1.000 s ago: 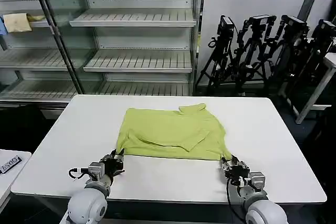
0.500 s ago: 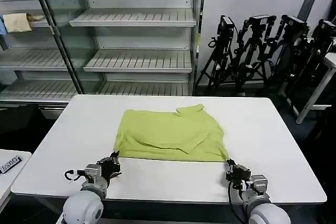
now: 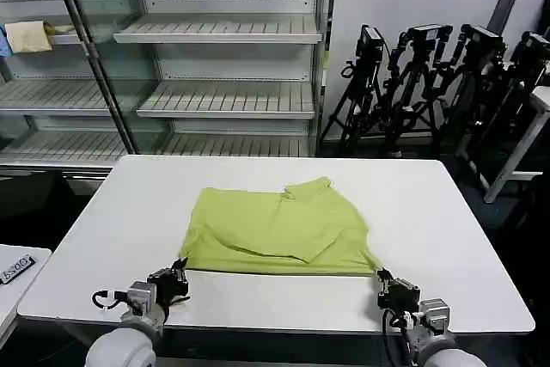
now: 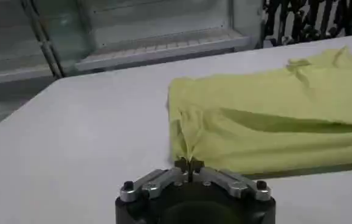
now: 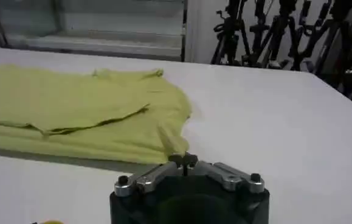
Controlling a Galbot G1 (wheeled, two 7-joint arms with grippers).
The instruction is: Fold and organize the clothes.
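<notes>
Lying partly folded on the white table, the lime shirt is spread toward the near edge, its collar at the far side. Its near left corner is pinched by the left gripper, whose fingers are pressed together on the fabric. The near right corner is likewise clamped by the right gripper, fingers closed on the hem. Both grippers are held low near the table's front edge.
</notes>
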